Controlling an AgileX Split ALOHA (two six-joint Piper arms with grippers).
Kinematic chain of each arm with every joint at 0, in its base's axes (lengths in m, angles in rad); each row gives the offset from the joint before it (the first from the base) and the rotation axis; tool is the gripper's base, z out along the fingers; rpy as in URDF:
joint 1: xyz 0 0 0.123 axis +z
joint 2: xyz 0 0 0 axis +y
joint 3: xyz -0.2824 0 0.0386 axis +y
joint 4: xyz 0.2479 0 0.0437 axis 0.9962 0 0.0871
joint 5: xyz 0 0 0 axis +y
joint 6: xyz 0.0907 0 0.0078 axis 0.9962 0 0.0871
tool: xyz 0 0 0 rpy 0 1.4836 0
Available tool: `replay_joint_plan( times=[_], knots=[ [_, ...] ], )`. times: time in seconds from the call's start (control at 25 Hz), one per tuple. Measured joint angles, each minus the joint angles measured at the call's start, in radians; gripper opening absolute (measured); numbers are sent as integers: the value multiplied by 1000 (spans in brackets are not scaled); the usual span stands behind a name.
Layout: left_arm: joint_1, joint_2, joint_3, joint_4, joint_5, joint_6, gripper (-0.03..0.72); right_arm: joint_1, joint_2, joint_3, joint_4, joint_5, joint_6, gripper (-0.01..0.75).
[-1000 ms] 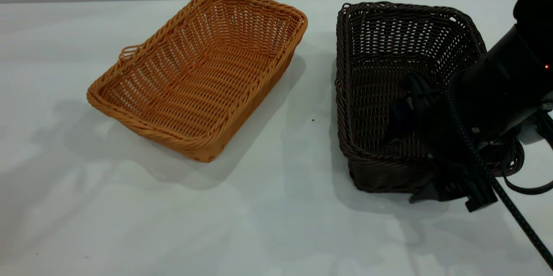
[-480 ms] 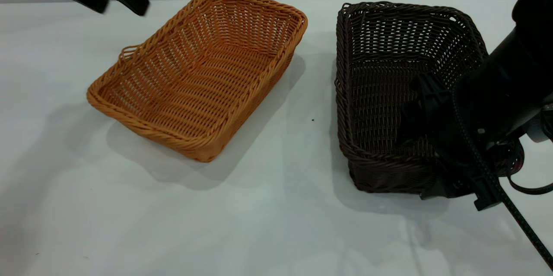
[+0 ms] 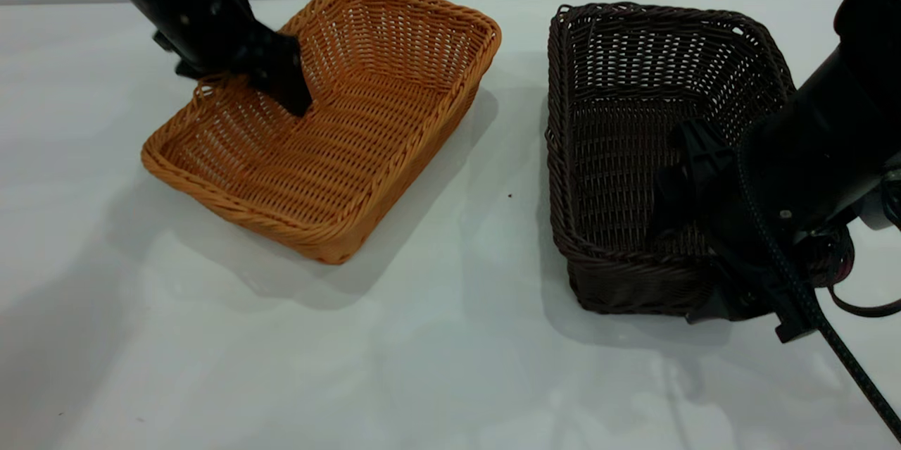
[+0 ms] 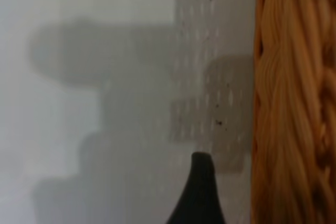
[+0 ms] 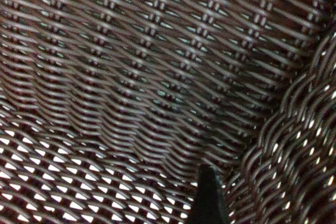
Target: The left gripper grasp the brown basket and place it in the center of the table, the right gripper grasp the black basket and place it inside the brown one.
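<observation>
The brown basket [image 3: 366, 126] lies left of centre on the white table [image 3: 450, 365]. My left gripper [image 3: 246, 87] has come down from the far left and stands open astride its left rim. One fingertip [image 3: 300, 109] is inside the basket. In the left wrist view the other fingertip [image 4: 201, 182] hangs over the table [image 4: 105, 103], a gap away from the braided rim [image 4: 294, 103]. The black basket [image 3: 619, 119] sits at the right. My right gripper [image 3: 686, 260] stands open astride its near right corner. One fingertip [image 5: 207, 192] is inside, close to the rim [image 5: 294, 145].
The two baskets stand apart with a strip of bare table between them. A wide stretch of table lies in front of both. The right arm's braided cable [image 3: 845, 358] trails to the lower right, and a wall runs along the far edge of the table.
The left arm has swung down from the top left corner onto the brown basket's left rim. The right gripper shifted slightly right a second ago and has since held still. Neither basket has moved.
</observation>
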Motion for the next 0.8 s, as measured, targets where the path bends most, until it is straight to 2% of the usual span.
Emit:
replay_joint_plan(
  times=[0.16, 0.48, 0.8],
  knots=[
    [-1, 29, 0, -1, -24, 3, 495, 1, 4, 0, 0, -44, 0, 398],
    [-1, 43, -1, -7, -30, 3, 295, 1, 28, 0, 6, -44, 1, 212],
    [-5, 48, -8, -16, -31, 1, 232, 1, 28, 0, 31, -63, 21, 92]
  ],
)
